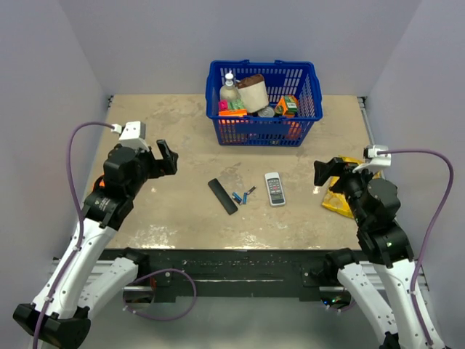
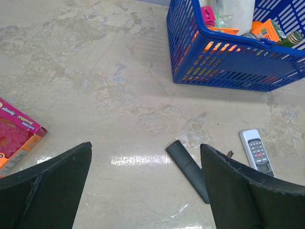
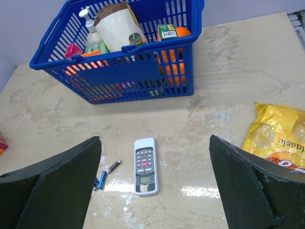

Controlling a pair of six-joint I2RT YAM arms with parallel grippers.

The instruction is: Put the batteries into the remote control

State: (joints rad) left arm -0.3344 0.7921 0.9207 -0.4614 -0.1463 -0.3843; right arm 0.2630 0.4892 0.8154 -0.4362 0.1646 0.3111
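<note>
The black remote control [image 1: 222, 195] lies flat on the table left of centre; it also shows in the left wrist view [image 2: 188, 170], partly behind my right finger. Small blue batteries [image 1: 237, 197] lie just right of it, with a darker cell [image 1: 249, 192] beside them; they show in the right wrist view [image 3: 101, 180]. My left gripper [image 1: 168, 157] is open and empty, raised left of the remote control. My right gripper [image 1: 327, 173] is open and empty, raised to the right.
A white-grey button remote [image 1: 275, 188] lies right of the batteries. A blue basket [image 1: 301, 127] of groceries stands at the back. A yellow snack bag [image 1: 336, 202] lies under my right arm. A pink box [image 2: 16, 133] lies at the left.
</note>
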